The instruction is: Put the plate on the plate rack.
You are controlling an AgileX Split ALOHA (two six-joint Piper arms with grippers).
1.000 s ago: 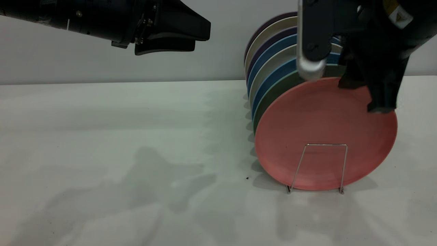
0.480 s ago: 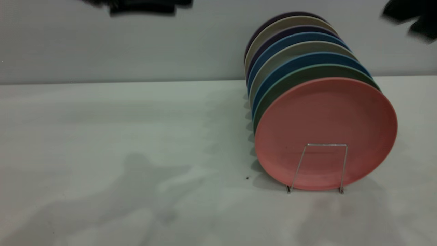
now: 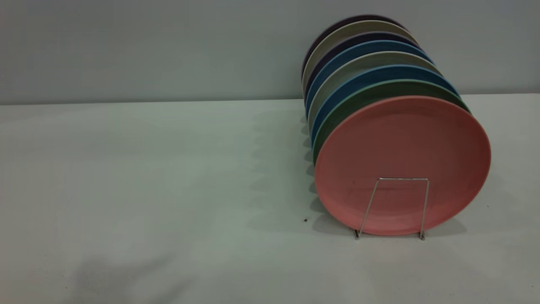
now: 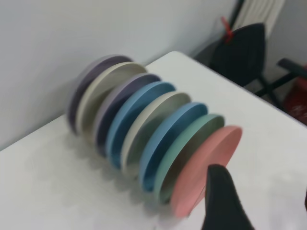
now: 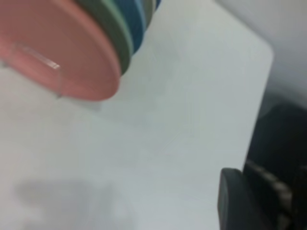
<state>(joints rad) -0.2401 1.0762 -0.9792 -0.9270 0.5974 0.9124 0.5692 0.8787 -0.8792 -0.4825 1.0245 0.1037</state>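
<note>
The salmon-pink plate (image 3: 403, 164) stands on edge at the front of the plate rack, behind its front wire loop (image 3: 398, 207). It stands just in front of the teal-green plate (image 3: 337, 122). No gripper shows in the exterior view. In the left wrist view my left gripper (image 4: 261, 206) is open and empty, high above and apart from the pink plate (image 4: 206, 170). In the right wrist view my right gripper (image 5: 268, 206) is open and empty, far from the pink plate (image 5: 53, 48) and the wire loop (image 5: 41, 62).
Several more plates in blue (image 3: 358, 80), grey and purple fill the rack behind the teal-green one. The white table (image 3: 168, 190) meets a grey wall at the back. A dark chair (image 4: 240, 52) stands beyond the table's far corner.
Both arms have risen out of the exterior view. The right gripper has left the pink plate's top rim. The plate stays in the rack, unmoved.
</note>
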